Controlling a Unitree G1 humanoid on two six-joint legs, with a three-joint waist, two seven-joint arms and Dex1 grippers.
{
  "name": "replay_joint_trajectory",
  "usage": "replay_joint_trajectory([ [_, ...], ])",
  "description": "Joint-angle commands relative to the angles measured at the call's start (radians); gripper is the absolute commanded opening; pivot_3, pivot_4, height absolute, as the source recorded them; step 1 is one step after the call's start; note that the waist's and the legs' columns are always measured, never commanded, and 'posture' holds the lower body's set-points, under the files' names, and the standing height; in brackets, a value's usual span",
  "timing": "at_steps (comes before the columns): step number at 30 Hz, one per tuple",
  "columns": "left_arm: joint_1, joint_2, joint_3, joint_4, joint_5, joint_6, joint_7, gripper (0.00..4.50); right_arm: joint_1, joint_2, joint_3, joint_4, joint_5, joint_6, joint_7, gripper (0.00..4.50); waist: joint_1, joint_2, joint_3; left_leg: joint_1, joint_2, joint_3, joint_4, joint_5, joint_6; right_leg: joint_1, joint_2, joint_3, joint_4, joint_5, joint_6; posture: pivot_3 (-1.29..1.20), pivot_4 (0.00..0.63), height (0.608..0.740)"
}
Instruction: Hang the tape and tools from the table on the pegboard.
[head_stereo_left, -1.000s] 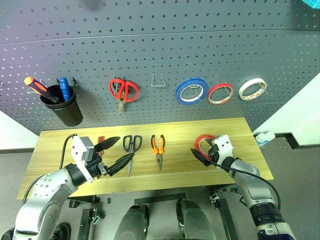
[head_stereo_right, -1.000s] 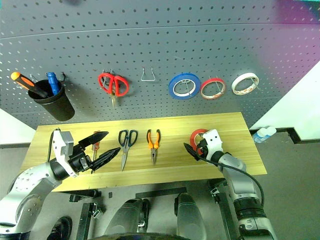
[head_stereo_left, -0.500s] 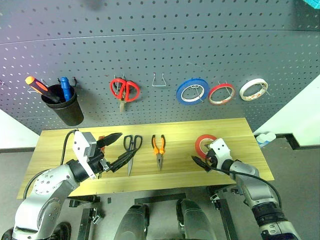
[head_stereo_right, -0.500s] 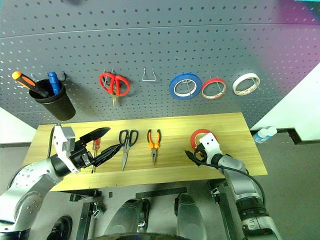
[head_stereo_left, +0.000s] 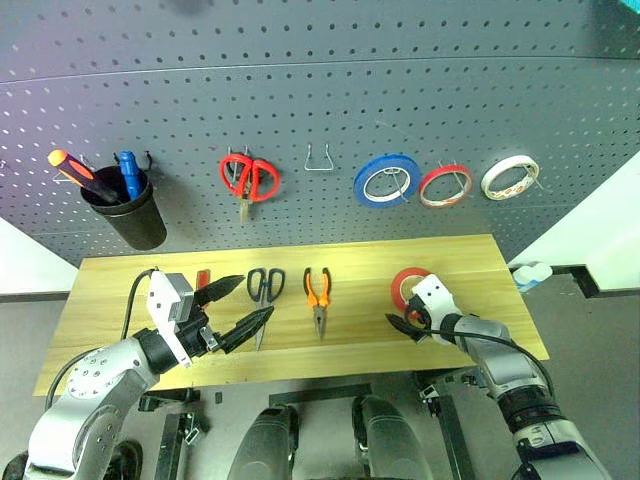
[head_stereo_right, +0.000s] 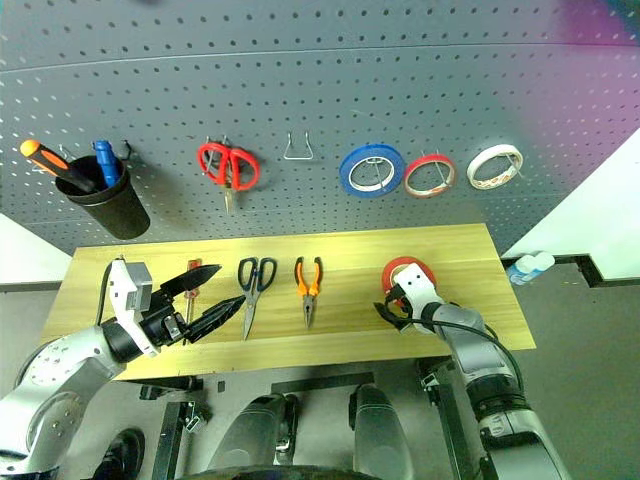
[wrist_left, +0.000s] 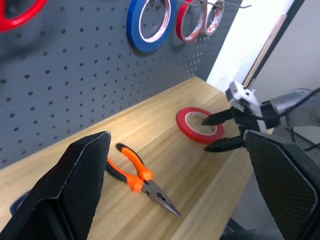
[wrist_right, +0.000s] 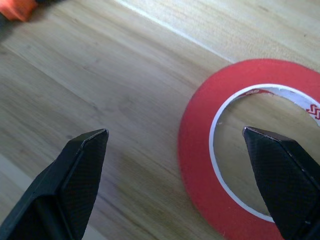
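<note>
Right wrist view | my right claw (wrist_right: 175, 190) spread wide, empty | tape (wrist_right: 200, 150) flat on bench (wrist_right: 100, 75), straddled at its near rim | right arm nearer.

No legible text, number, brand or sign is seen on any object. Small red markings are visible on the pale inner core of the red tape (wrist_right: 240, 165) lying on the table (head_stereo_left: 440, 255), but they are partly hidden and cannot be read as letters. No lettering can be made out on the pegboard (head_stereo_left: 320, 100).
</note>
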Motion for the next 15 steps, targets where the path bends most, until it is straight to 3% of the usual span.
replay_joint_trajectory([
  [1,0.006,-0.007,0.023,-0.048,-0.018,-0.022,0.011,4.47,-0.031,-0.012,0.000,0.052,-0.015,-0.014,0.001,4.50,0.000,-0.001,0.003,0.000,0.000,0.000,0.000,0.000,0.000,0.000,0.000,0.000,0.000,0.000,0.000,0.04,0.256,0.738],
  [15,0.001,0.012,0.027,-0.083,-0.048,0.012,0.039,4.47,-0.027,-0.017,0.010,0.100,-0.037,0.002,0.029,4.50,0.000,-0.002,0.014,0.000,0.000,0.000,0.000,0.000,0.000,0.000,0.000,0.000,0.000,0.000,-0.001,0.04,0.265,0.738],
])
